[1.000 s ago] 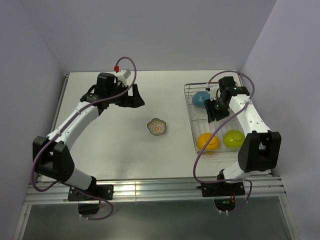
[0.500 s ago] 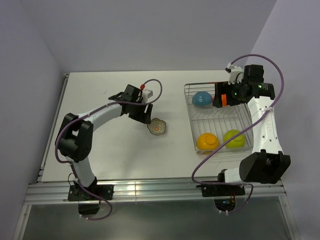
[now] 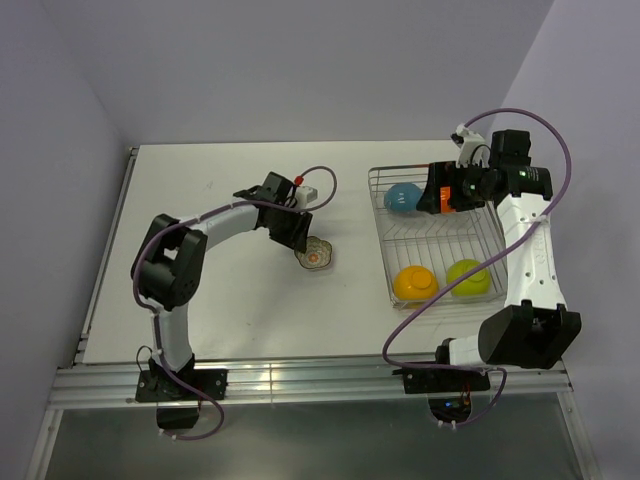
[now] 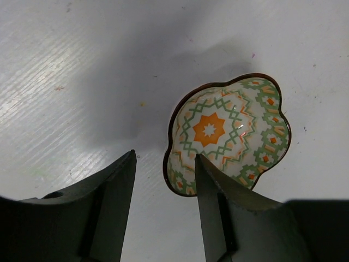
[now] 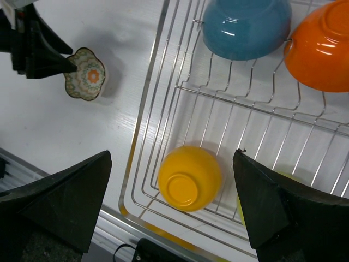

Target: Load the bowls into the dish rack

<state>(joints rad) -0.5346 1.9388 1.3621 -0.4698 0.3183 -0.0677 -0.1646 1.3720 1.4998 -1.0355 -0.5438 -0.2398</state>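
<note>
With your left claw (image 4: pixel 164 158) half apart astride the rim of the patterned dish (image 4: pixel 226 134), mid-table left of the rack (image 3: pixel 440 243), pinch that rim squarely before lifting, and mind the right claw (image 5: pixel 172 154), wide apart and empty over the rack.

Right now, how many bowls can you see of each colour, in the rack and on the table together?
Blue bowl: 1
Orange bowl: 1
Yellow bowl: 1
Lime-green bowl: 1
Floral dish: 1
Total: 5
</note>
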